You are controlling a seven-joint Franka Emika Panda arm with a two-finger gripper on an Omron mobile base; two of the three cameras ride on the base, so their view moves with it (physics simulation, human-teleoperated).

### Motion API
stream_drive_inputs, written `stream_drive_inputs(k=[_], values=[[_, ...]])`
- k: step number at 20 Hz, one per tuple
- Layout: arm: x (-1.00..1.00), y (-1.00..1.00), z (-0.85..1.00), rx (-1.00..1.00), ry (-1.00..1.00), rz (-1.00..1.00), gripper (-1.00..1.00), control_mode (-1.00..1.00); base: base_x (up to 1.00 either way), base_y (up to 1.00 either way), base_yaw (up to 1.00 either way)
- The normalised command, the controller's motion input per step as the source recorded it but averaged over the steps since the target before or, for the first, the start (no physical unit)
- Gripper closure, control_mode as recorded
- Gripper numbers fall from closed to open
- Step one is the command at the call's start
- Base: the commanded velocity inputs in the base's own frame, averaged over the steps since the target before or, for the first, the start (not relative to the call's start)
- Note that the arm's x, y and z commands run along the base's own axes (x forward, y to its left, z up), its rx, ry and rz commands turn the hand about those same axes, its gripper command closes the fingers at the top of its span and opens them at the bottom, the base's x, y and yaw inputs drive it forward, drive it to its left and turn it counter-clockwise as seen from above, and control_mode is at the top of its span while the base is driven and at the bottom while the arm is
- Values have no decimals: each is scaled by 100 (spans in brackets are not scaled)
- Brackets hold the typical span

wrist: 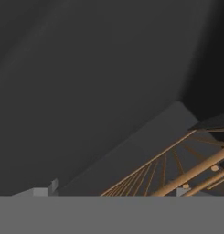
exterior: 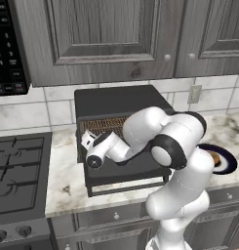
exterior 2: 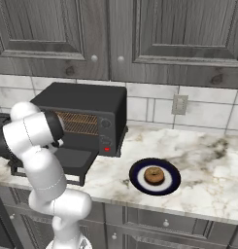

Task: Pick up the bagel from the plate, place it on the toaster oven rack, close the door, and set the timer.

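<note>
1. The bagel (exterior 2: 154, 175) lies flat on the plate (exterior 2: 171, 185), which sits on the counter (exterior 2: 208, 160) to the right of the toaster oven (exterior 2: 86, 104). The two are apart, with bare marble between them.
2. The hand is at the oven's mouth, over the lowered door (exterior: 126, 172) and pointing in toward the rack (exterior: 102, 125). The bagel therefore lies well off to the arm's right and behind the direction the hand faces. This is the relation the pick-up turns on.
3. Being round, the bagel has no long axis, so any approach angle from above should do.
4. In the hand view the copper wires of the rack (wrist: 177, 171) cross the lower right, close up, with the dark oven wall behind.
5. The arm is folded low: its elbow bulges over the counter's front edge, and its forearm reaches left and forward to the oven.
6. The jaws: the fingertips show far apart at the bottom edge of the hand view, so they stand wide open. Nothing shows between them, and the bagel is plainly not held.
7. Judged from this, the bagel has yet to be fetched. The hand would need to back out of the oven and swing right to the plate.
</note>
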Motion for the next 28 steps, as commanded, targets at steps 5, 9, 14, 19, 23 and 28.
stream_drive_inputs(k=[5, 9, 14, 19, 23, 28], values=[[0, 3, -1, -2, 13, 0, 100, -100, 0, 0, 0], [-13, 0, 0, 0, 50, 0, 100, -100, 0, 0, 0], [-15, 0, 0, 0, 62, 0, 100, -100, 0, 0, 0], [-36, 0, 0, 0, 62, -2, 100, -100, 0, 0, 0], [-44, 0, -1, 0, 67, -4, 100, -100, 0, 0, 0], [-74, 0, -29, 0, 60, -5, 100, -100, 0, 0, 0]])
